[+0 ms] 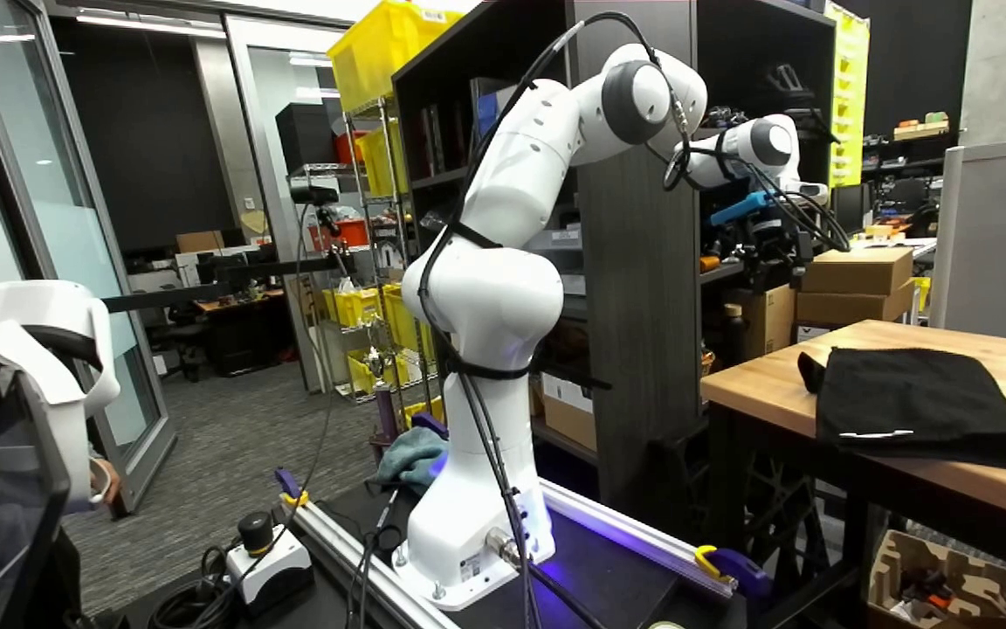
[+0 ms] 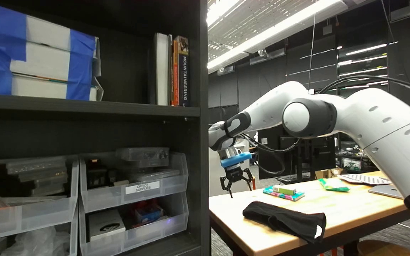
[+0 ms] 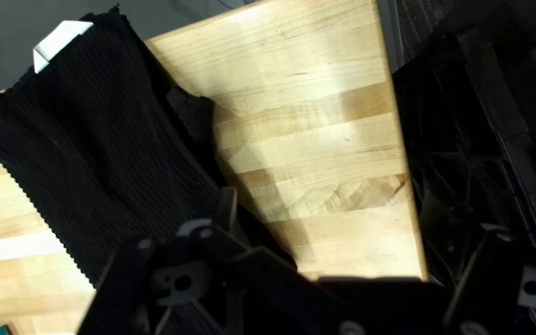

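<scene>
Blk ribbed cloth (image 3: pixel 96 139) overhangs edge of wood tbl (image 3: pixel 324 149); bare wood btwn it & adj. edge. Gripper (image 2: pixel 242 191) abv tbl ht., fingers spread wide, apart from cloth.

Dark shelf (image 2: pixel 119 108) has a mountaineering book (image 2: pixel 183 80) standing up, plus some see-through bins (image 2: pixel 105 199). Also yellow tubs (image 1: pixel 385 54) and stacked cardboard boxes (image 1: pixel 857 270) lol.

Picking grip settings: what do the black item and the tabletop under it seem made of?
Black item: likely fabric, matte; fine ribbing and soft creases show in the wrist view. Exact fibre unclear.
Tabletop: probably wood strips, smooth and slightly glossy; varied grain and bright reflections suggest it, veneer possible.
</scene>
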